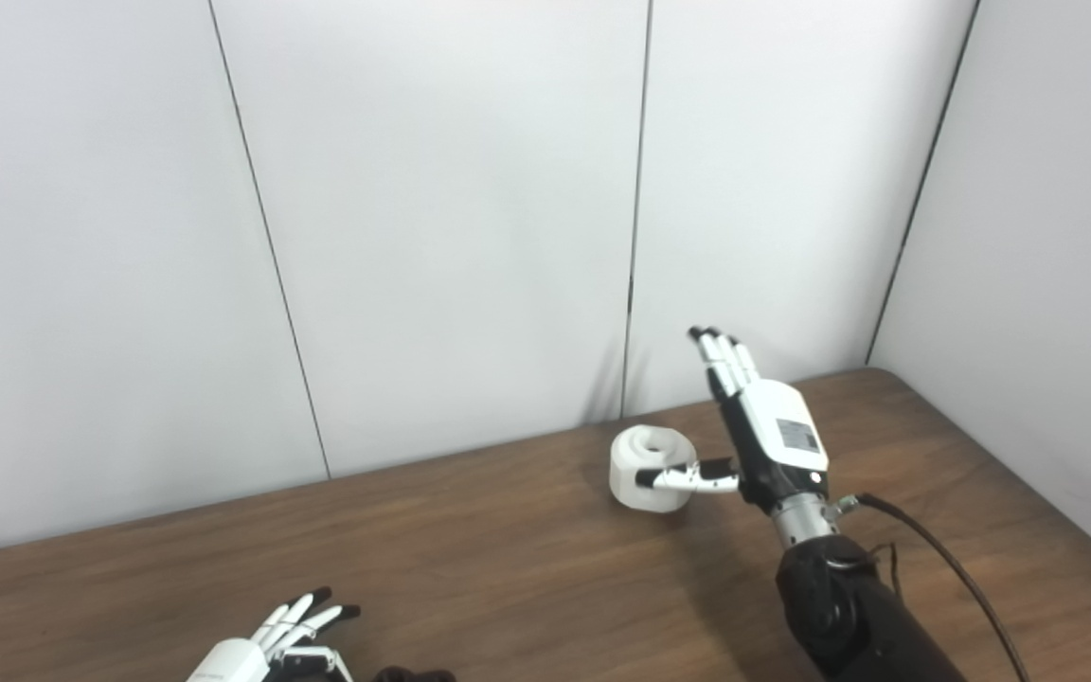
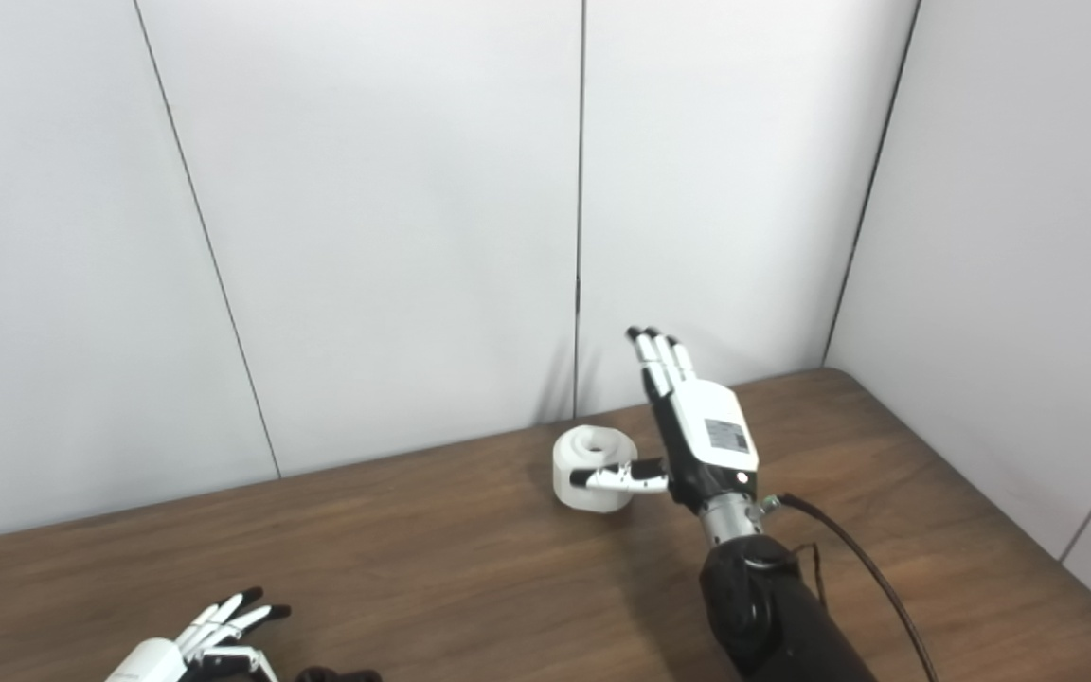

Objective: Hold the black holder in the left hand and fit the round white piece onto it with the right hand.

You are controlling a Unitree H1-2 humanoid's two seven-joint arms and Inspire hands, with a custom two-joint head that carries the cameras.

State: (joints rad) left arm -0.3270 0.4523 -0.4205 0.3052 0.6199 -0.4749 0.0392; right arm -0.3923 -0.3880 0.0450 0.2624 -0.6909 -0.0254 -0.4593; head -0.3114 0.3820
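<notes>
The right hand (image 1: 773, 431) stood open beside the round white piece (image 1: 652, 467) near the worktop's (image 1: 508, 549) far edge; the left hand (image 1: 271, 644) lay open beside the black holder (image 1: 413, 675) at the near edge.

Black holder (image 1: 416, 675): only a dark sliver at bottom edge, centre-left; shape unreadable. Left hand (image 1: 266, 646): palm and wrist cut off by bottom edge, fingers showing. Right hand (image 1: 761, 426): thumb crosses the round white piece (image 1: 645, 459), hiding part of its front; contact uncertain. Right forearm runs off bottom right.
</notes>
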